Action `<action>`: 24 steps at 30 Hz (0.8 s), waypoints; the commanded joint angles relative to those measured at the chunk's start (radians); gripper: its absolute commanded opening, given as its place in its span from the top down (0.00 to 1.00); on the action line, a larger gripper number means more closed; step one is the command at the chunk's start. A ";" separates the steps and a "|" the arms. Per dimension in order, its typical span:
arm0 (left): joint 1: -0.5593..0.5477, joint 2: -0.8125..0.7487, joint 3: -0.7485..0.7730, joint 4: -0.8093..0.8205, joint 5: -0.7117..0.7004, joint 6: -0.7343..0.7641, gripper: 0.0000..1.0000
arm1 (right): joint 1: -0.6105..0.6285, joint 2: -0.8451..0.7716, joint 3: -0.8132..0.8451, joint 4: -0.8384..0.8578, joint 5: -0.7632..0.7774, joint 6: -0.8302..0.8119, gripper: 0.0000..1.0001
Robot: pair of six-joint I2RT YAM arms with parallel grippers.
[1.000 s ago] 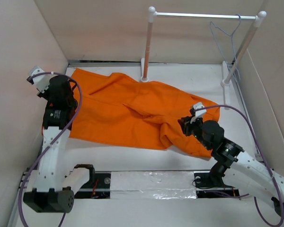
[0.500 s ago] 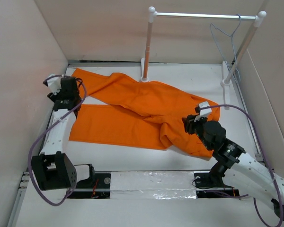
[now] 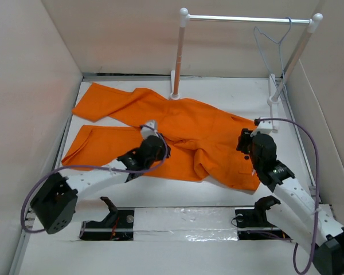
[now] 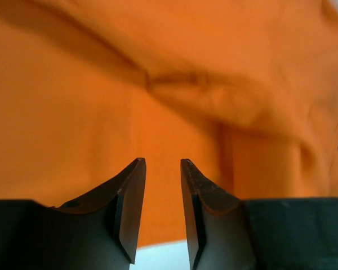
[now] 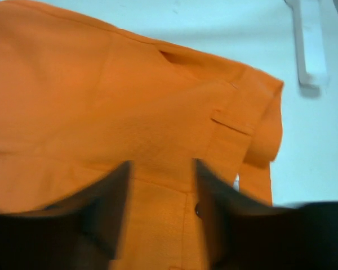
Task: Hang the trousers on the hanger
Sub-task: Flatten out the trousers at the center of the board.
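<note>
Trousers (image 3: 183, 129) lie spread on the bench (image 3: 229, 97), legs towards the left edge and waistband (image 5: 236, 135) near the right edge. Hanger (image 3: 273, 43) is hooked on the rail (image 3: 246, 19) over the far right corner, well apart from the cloth.

Left pincer (image 4: 160, 163): narrow gap, nothing between, over mid-cloth. Right pincer (image 5: 160, 169): spread wide, empty, above the waistband by the button (image 5: 198, 210).

Cloth: matte orange weave, limp, with soft ridges. Hanger: thin wire triangle, hanging free.

Risks:
- A pinch may take only one layer, so the fabric slides out.
- The hanging wire may swing or unhook when nudged.
</note>
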 commanded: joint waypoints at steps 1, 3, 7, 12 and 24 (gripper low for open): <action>-0.187 0.062 -0.017 0.128 -0.031 -0.024 0.71 | -0.108 0.040 -0.008 0.024 -0.058 0.021 0.35; -0.275 0.125 -0.004 0.145 -0.091 -0.015 0.66 | -0.217 0.068 -0.011 0.036 -0.089 0.030 0.24; -0.361 0.195 -0.016 0.252 -0.055 0.020 0.54 | -0.410 0.133 -0.014 0.083 -0.174 0.044 0.15; -0.370 0.255 -0.013 0.311 -0.007 0.097 0.46 | -0.689 0.301 0.028 0.180 -0.360 0.047 0.15; -0.402 0.435 0.016 0.401 0.096 0.151 0.48 | -0.784 0.706 0.121 0.412 -0.739 0.093 0.14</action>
